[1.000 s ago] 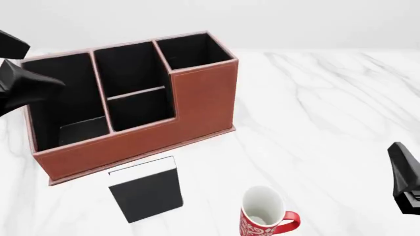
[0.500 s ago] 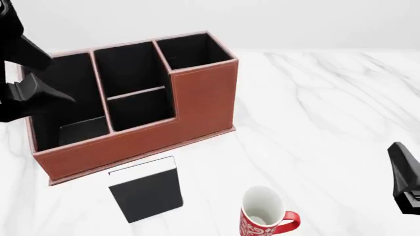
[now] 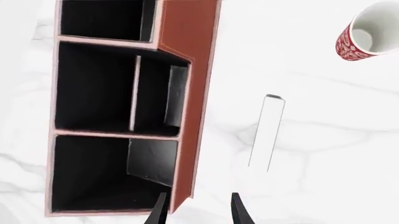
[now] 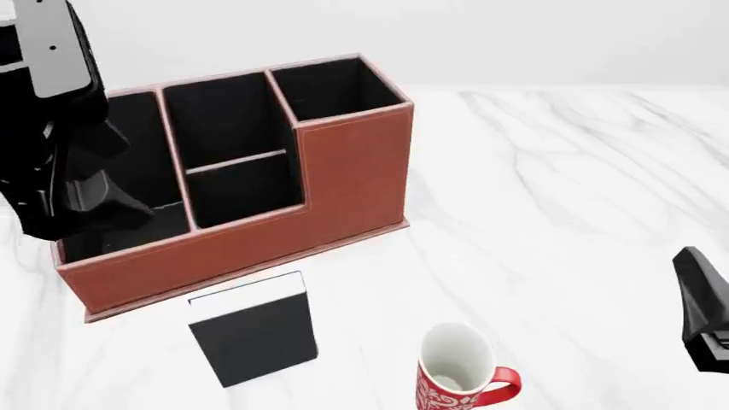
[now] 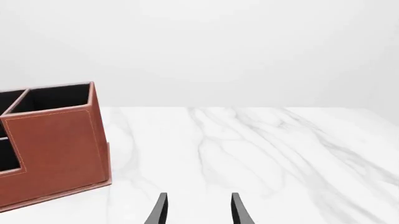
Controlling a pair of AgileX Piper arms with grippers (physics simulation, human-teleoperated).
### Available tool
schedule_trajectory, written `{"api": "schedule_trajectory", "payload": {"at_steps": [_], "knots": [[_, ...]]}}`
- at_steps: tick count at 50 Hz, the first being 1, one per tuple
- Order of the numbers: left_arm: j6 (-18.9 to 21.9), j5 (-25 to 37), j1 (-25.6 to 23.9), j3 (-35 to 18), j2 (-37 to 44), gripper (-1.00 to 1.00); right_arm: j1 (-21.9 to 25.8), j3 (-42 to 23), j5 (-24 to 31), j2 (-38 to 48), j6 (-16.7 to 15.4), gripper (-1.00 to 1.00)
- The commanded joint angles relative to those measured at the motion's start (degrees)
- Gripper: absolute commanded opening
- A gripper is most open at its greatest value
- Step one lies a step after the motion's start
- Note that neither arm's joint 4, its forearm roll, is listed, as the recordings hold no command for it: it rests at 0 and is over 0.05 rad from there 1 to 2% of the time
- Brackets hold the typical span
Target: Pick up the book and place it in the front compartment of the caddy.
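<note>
The black book (image 4: 255, 335) stands upright on the marble table in front of the reddish-brown caddy (image 4: 353, 175). From above, in the left wrist view, the book (image 3: 267, 135) shows only as a thin white page edge beside the caddy (image 3: 198, 84). My left gripper (image 3: 198, 212) is open and empty. It looks straight down from above the caddy's left end, with the caddy's front corner below it. The left arm (image 4: 67, 162) covers that end in the front view. My right gripper (image 5: 198, 210) is open and empty, low at the right (image 4: 701, 309), far from the book.
A white mug with a red pattern (image 4: 458, 369) stands to the right of the book, also seen in the left wrist view (image 3: 367, 32). The caddy (image 5: 56, 149) has a tall back section and lower front sections with black lining.
My left arm has swung in from the left edge and now hangs over the caddy's left end. The right arm, book and mug have not moved.
</note>
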Motion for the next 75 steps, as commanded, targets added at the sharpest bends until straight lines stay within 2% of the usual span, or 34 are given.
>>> {"api": "schedule_trajectory", "payload": {"at_steps": [1, 14, 44, 47, 48, 50, 53, 55, 60, 65, 66, 69, 70, 71, 73, 75], "knots": [[0.3, 0.1, -1.3, 1.5, 1.1, 1.00, 0.0, 0.0, 0.1, -0.1, 0.0, 1.00], [-4.1, -0.4, -6.4, 0.7, 4.3, 1.00, 0.0, 0.0, 0.1, -0.1, 0.0, 1.00], [-7.6, -4.1, -11.5, 3.6, 7.4, 1.00, 0.0, 0.0, 0.1, -0.1, 0.0, 1.00], [-8.1, -4.6, -12.4, 4.0, 7.9, 1.00, 0.0, 0.0, 0.1, -0.1, 0.0, 1.00], [-9.8, -4.6, -14.3, 3.3, 8.7, 1.00, 0.0, 0.0, 0.1, -0.1, 0.0, 1.00], [-7.7, -5.1, -12.3, 4.7, 8.0, 1.00, 0.0, 0.0, 0.1, -0.1, 0.0, 1.00], [-8.8, -5.4, -13.4, 4.3, 8.5, 1.00, 0.0, 0.0, 0.1, -0.1, 0.0, 1.00], [-7.6, -6.2, -12.4, 5.6, 8.3, 1.00, 0.0, 0.0, 0.1, -0.1, 0.0, 1.00], [-10.2, -7.0, -15.0, 5.3, 9.6, 1.00, 0.0, 0.0, 0.1, -0.1, 0.0, 1.00], [-10.4, -7.8, -15.5, 6.0, 10.0, 1.00, 0.0, 0.0, 0.1, -0.1, 0.0, 1.00], [-11.9, -8.0, -16.8, 5.7, 10.6, 1.00, 0.0, 0.0, 0.1, -0.1, 0.0, 1.00], [-10.9, -9.0, -15.9, 7.0, 10.4, 1.00, 0.0, 0.0, 0.1, -0.1, 0.0, 1.00], [-13.0, -8.9, -17.8, 6.1, 11.2, 1.00, 0.0, 0.0, 0.1, -0.1, 0.0, 1.00], [-11.4, -9.3, -16.3, 7.2, 10.8, 1.00, 0.0, 0.0, 0.1, -0.1, 0.0, 1.00], [-12.5, -9.6, -17.2, 7.0, 11.3, 1.00, 0.0, 0.0, 0.1, -0.1, 0.0, 1.00], [-12.0, -9.9, -16.8, 7.7, 11.3, 1.00, 0.0, 0.0, 0.1, -0.1, 0.0, 1.00]]}}
